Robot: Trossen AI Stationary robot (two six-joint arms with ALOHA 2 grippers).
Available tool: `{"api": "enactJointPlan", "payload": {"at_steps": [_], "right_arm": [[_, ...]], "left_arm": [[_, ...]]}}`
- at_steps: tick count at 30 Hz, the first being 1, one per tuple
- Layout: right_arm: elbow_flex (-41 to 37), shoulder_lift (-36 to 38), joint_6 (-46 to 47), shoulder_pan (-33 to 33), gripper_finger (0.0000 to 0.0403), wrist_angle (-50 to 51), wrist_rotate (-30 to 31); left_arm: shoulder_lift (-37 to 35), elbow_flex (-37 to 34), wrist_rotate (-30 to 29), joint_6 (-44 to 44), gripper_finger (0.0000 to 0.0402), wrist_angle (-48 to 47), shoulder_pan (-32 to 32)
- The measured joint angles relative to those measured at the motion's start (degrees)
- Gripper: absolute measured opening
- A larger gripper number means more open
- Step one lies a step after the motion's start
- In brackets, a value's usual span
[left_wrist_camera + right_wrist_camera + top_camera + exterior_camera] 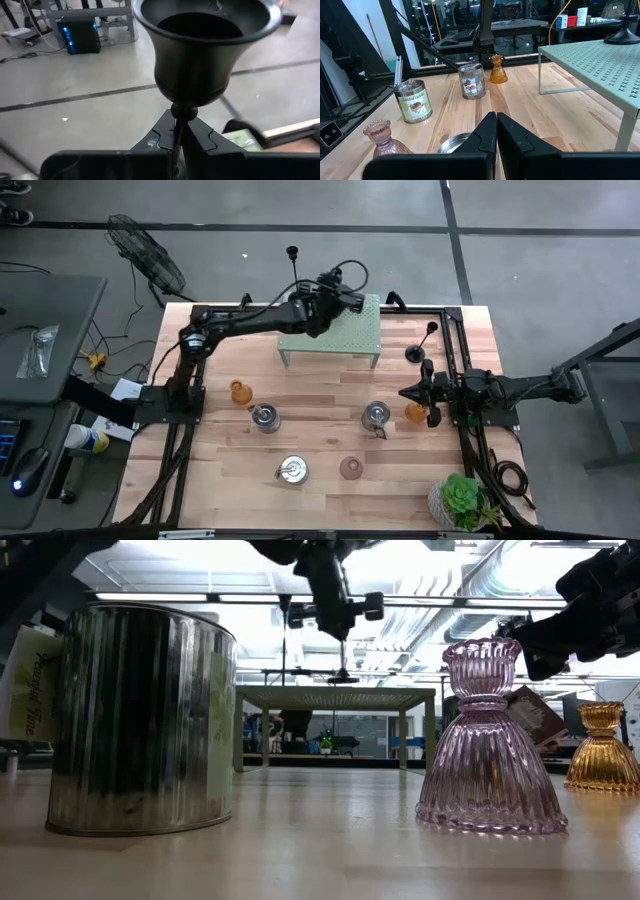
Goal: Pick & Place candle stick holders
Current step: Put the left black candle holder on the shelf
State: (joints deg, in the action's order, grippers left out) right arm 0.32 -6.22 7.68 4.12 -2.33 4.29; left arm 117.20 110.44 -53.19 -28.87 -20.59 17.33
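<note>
**A:** Left gripper (178,145) is pinched on the thin stem of a black candle stick holder (202,47), just under its cup; we see the stem running down between the two closed fingers in the left wrist view. From above, the arm reaches over the pale green perforated stand (345,335) at the far side of the table, with the held candlestick's base over the stand's top.

**B:** Noted. Right gripper (496,131) is pressed together on nothing, parked near the table's right edge beside an amber glass holder (415,412). A second black candlestick (424,340) stands on the wood just right of the stand. A third (293,265) shows beyond the table's far edge; we cannot tell what it rests on.

**A:** Our judgement for the step: keep the stem vertical and lower slowly until the round base sits flat on the stand.

**B:** Agreed. We would release only once the base sits flat, then lift straight up, since the cup flares wider than the stem and could catch a finger. Tall and narrow, it will tip easily.
</note>
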Motion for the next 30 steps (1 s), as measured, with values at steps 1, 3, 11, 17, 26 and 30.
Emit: {"api": "enactJointPlan", "payload": {"at_steps": [1, 3, 11, 17, 26, 30], "right_arm": [[0.0, 0.0, 0.0, 0.0, 0.0004, -0.02, 0.0], [0.0, -0.1, -0.02, 0.0, 0.0004, 0.0, -0.01], [0.0, -0.11, -0.01, 0.0, 0.0004, -0.02, 0.0], [0.0, -0.11, -0.02, 0.0, 0.0004, -0.02, 0.0], [0.0, -0.11, -0.02, 0.0, 0.0004, -0.02, 0.0], [0.0, -0.11, 0.0, 0.0, 0.0004, -0.02, 0.0]], "left_arm": [[0.85, 1.24, 0.23, -1.5, 0.0006, -2.29, 0.13], [2.44, 2.88, -0.06, -4.19, 0.0006, -4.78, 0.33], [2.99, 3.34, 0.53, -16.31, 0.0006, -11.29, 2.62], [2.96, 3.34, -1.96, -15.2, 0.0006, -11.17, 2.59], [2.96, 3.34, -2.87, -14.93, 0.0006, -11.79, 2.63], [2.96, 3.34, -2.67, -14.93, 0.0006, -12.19, 3.23]]}}
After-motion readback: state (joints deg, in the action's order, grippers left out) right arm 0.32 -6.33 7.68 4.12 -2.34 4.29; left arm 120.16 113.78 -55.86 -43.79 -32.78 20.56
